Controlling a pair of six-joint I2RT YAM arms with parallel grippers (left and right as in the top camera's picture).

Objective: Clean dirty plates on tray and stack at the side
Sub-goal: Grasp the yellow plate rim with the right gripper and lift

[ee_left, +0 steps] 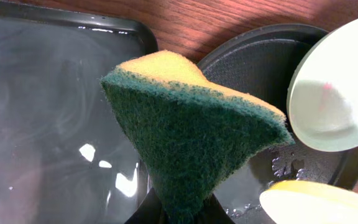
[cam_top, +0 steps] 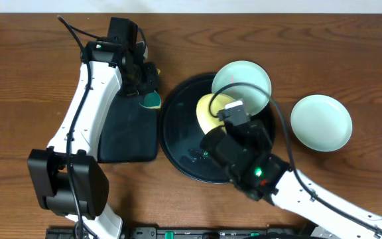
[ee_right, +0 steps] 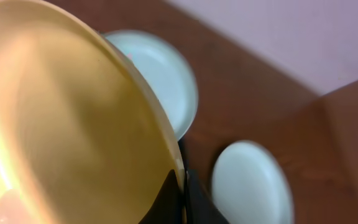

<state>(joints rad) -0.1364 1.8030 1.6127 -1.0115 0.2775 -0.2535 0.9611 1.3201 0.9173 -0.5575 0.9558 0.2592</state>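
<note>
While the yellow plate (ee_right: 67, 124) is held tilted by its rim in the clamped right claw (ee_right: 180, 190) above the round tray (cam_top: 184, 156), a mint plate (cam_top: 241, 83) is seen overlapping the tray's rim at one o'clock. A second mint plate (cam_top: 320, 121) is set on the table (cam_top: 350, 53) at three o'clock, apart from the tray. A sponge (ee_left: 191, 137) is pinched in the left claw (ee_left: 179, 214) over the rectangular tray (cam_top: 128, 136) at nine o'clock.

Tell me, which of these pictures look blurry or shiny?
Overhead: sharp, evenly lit. Left wrist: green sponge crisp, bright glints on the black rectangular tray. Right wrist: pale yellow round plastic plate and two pale mint plates behind it are soft.
</note>
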